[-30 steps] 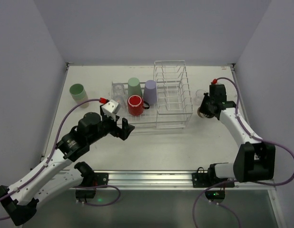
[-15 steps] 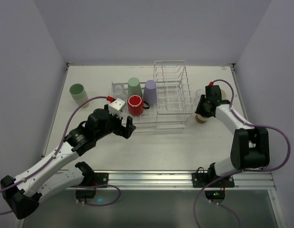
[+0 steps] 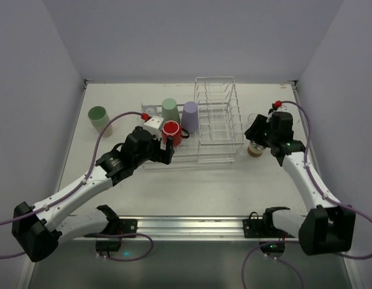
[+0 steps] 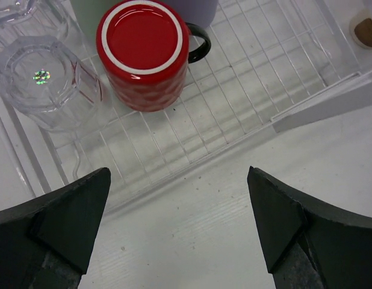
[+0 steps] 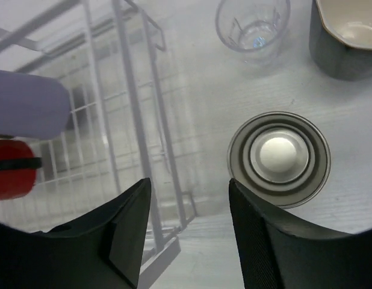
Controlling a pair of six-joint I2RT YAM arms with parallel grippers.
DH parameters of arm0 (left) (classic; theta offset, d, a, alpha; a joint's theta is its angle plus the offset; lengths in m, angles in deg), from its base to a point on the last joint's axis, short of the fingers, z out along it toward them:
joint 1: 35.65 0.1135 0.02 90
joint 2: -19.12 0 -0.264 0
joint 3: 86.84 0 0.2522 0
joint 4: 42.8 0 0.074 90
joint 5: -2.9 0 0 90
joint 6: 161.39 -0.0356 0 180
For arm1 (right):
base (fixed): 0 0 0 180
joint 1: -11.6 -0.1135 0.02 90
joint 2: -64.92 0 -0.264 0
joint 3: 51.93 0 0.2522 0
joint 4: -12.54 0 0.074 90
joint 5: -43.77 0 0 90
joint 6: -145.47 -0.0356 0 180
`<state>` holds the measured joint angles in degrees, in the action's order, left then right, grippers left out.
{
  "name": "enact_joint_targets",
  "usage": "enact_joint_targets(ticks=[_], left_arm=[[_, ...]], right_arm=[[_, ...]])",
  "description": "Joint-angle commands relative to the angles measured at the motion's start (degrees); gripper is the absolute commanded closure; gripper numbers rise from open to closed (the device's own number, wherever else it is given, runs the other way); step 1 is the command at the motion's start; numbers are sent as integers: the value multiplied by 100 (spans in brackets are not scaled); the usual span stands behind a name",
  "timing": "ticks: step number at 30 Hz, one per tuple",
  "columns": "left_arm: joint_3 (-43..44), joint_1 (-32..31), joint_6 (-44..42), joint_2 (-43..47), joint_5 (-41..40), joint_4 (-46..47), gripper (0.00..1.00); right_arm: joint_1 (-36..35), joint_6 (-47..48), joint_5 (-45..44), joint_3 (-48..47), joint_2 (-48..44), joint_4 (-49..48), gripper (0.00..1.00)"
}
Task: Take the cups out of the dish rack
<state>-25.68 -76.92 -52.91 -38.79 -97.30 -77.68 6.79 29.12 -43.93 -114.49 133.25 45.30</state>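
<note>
Left gripper (image 4: 179, 177), wide open and empty, has the red mug (image 4: 142, 51) just ahead in the rack (image 4: 246, 90); the next move is to straddle and close. Right gripper (image 5: 189, 186), part-open and empty, has a tan cup (image 5: 278, 158) just ahead.

The white wire dish rack (image 3: 217, 120) stood at mid-table. Its low basket section held an inverted red mug (image 4: 142, 51) with a black handle, two clear glasses (image 4: 38, 81), a green tumbler (image 3: 169, 109) and a lavender tumbler (image 3: 189, 115). A pale green tumbler (image 3: 99, 117) stood on the table well left of the rack. To the right of the rack stood a small tan cup (image 5: 278, 158), a single clear glass (image 5: 252, 24) and a grey cup with a cream inside.
</note>
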Motion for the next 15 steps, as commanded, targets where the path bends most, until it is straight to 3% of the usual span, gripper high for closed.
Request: enact_joint_targets(ticks=[1, 3, 6, 11, 15], left_arm=[[340, 23, -28, -492, -474, 741, 0], [437, 32, -264, -844, -431, 1021, 0], [542, 32, -651, -1082, -308, 1504, 0], [587, 119, -1276, -1319, -431, 2207, 0], [586, 453, -1549, -1582, 139, 2657, 0]], right_arm=[[-10, -160, 490, 247, -969, -511, 42], [-10, -230, 543, 554, -1574, -704, 29], [-2, -274, 516, 854, -2042, -872, 19], [-2, -441, 666, 1135, -2518, -1153, 11], [-10, -520, 736, 1223, -2623, -1293, 7]])
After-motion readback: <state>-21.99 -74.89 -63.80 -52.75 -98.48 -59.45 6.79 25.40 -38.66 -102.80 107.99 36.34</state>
